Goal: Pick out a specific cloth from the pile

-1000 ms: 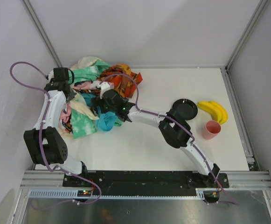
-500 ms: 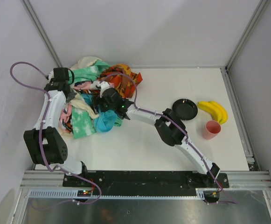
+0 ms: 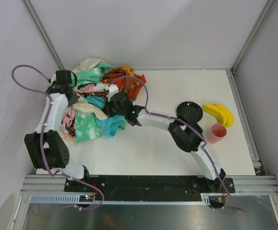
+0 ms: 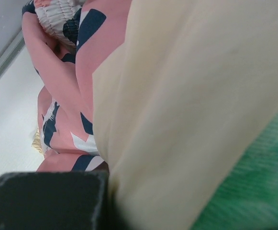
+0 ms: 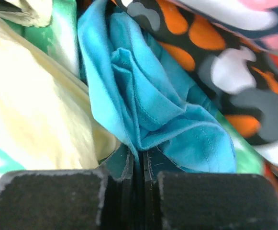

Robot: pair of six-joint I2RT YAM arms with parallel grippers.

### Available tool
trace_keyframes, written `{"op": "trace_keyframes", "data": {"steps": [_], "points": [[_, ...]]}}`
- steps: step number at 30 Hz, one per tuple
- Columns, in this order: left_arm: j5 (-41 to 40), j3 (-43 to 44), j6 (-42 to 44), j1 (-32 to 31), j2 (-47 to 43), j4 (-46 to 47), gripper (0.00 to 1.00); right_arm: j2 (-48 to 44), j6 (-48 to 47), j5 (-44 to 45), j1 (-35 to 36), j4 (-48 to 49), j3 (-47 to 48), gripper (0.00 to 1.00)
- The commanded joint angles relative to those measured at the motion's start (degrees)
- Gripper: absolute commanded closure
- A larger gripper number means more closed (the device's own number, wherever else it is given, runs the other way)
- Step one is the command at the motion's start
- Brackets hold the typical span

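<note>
— Where's the cloth (image 5: 148,110)?
— Centre-left of the overhead frame, at the lower edge of the pile (image 3: 124,81). Your right gripper (image 5: 142,165) pinches a fold of it; your left gripper (image 3: 71,97) is pressed together.
— Handling?
— Likely soft, light and limp, and it may drag neighbours. Grip bunched folds.

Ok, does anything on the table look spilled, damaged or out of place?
Nothing stands out. The multicoloured heap of soft cloths is jumbled at far left; the round black plate, yellow bananas and pink cup sit tidily at right.
</note>
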Motion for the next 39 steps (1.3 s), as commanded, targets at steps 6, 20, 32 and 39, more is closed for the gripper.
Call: {"op": "trace_keyframes", "data": {"steps": [6, 20, 32, 39], "points": [[-5.04, 1.26, -1.3, 1.68, -3.71, 2.96, 0.99, -32.96, -2.52, 10.68, -9.66, 3.18, -28.96, 1.0], [4.01, 2.38, -0.99, 1.12, -0.99, 3.25, 0.76, -59.27, -11.71, 10.59, -26.42, -2.77, -35.17, 1.0], [-5.14, 9.49, 3.65, -23.03, -4.31, 3.23, 0.01, -54.08, -7.37, 0.57, -44.12, 3.05, -34.73, 1.0], [-14.18, 13.3, 6.03, -33.3, -4.53, 3.27, 0.0, -39.59, -3.6, -3.14, -52.47, 7.17, -31.76, 1.0]]}}
